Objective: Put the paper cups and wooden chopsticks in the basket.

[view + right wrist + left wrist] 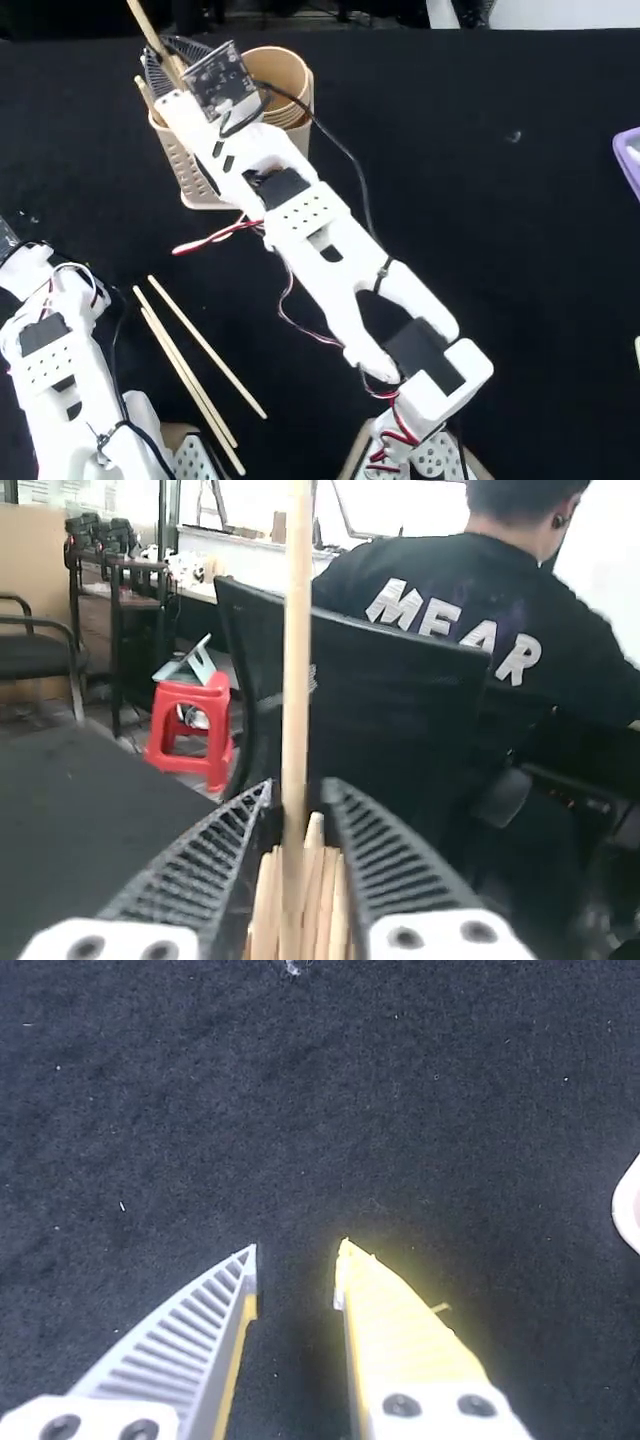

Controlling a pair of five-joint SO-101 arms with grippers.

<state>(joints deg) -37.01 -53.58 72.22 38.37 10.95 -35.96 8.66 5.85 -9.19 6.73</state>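
At eight o'clock on the black tabletop [500, 200], the left end effector [296, 1257] hangs released, with a gap between its tips and nothing in it. Just to its three o'clock lie three loose wooden chopsticks [190, 365], close together. At eleven o'clock stands the basket [183, 165], largely covered by the right arm [320, 240] stretched across it. The right end effector [295, 795] is letting go of an upright chopstick [296, 630] above a bundle of sticks [300, 900]. Nested paper cups [285, 75] sit at the basket's two o'clock side. A purple object [628, 160] pokes in at three o'clock.

High camera overlooks table [500, 250]; wrist cameras sit close.
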